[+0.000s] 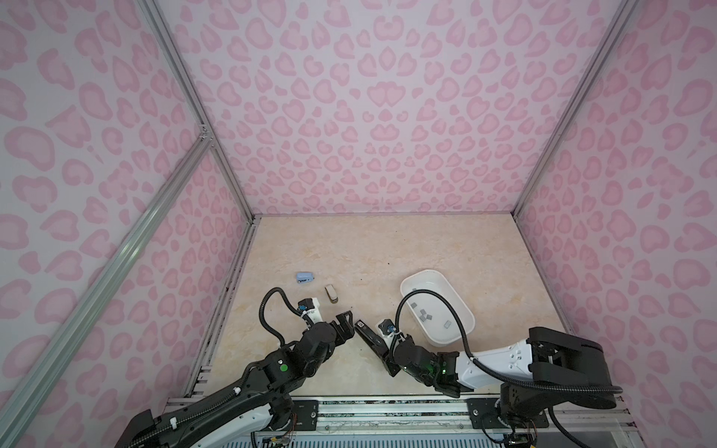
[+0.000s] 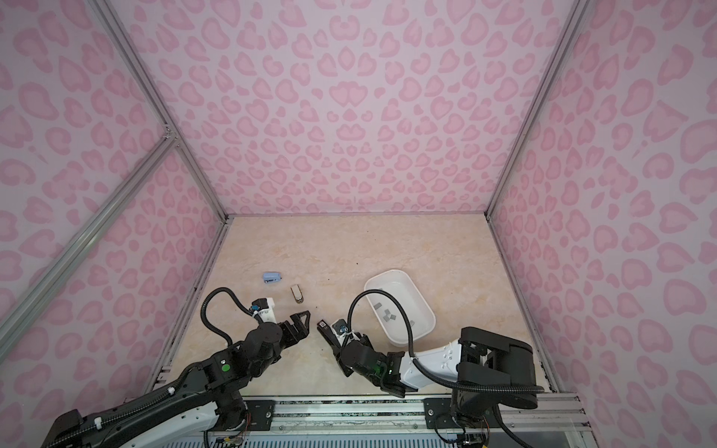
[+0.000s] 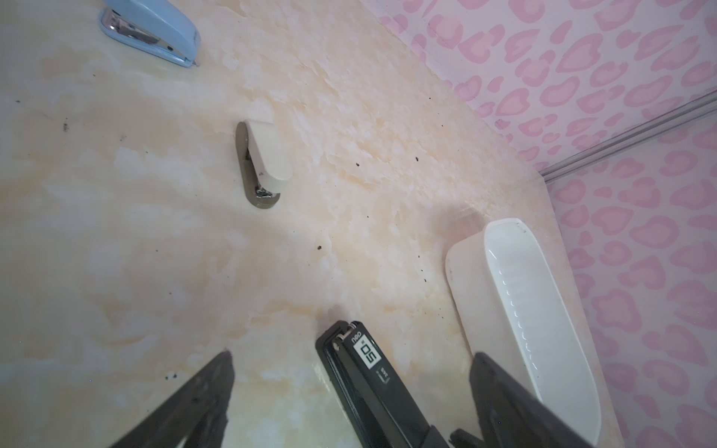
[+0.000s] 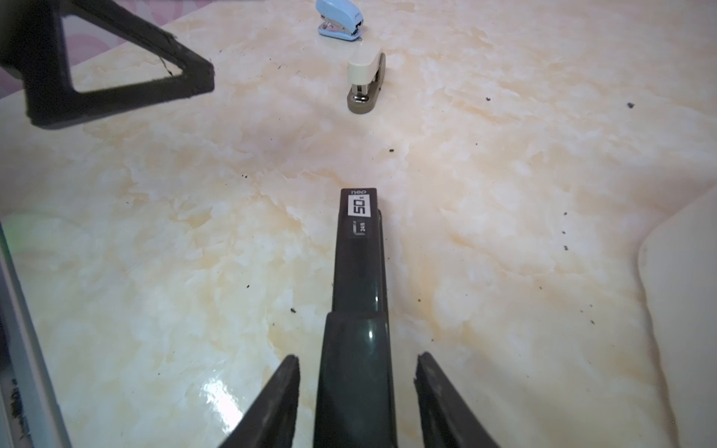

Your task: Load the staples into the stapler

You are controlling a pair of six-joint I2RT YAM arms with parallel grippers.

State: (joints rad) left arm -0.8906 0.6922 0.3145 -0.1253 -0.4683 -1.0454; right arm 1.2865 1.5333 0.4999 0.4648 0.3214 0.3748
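Observation:
A long black stapler [image 1: 362, 329] [image 2: 326, 329] lies closed on the marble tabletop. My right gripper [image 4: 359, 357] straddles its rear end; the stapler [image 4: 359, 271] runs between the fingers with a gap on each side, so the gripper is open. My left gripper [image 3: 353, 356] is wide open at the stapler's front tip [image 3: 372, 380], which points in between its fingers without touching them. The staples [image 1: 425, 313] [image 2: 388, 315], small grey blocks, lie scattered in a white tub [image 1: 411, 279].
A light blue stapler [image 1: 305, 277] [image 4: 340, 19] and a beige stapler [image 1: 331, 293] [image 4: 364, 81] sit farther back on the left. The white tub [image 3: 543, 310] stands right of the black stapler, close to the right arm. Pink patterned walls enclose the table.

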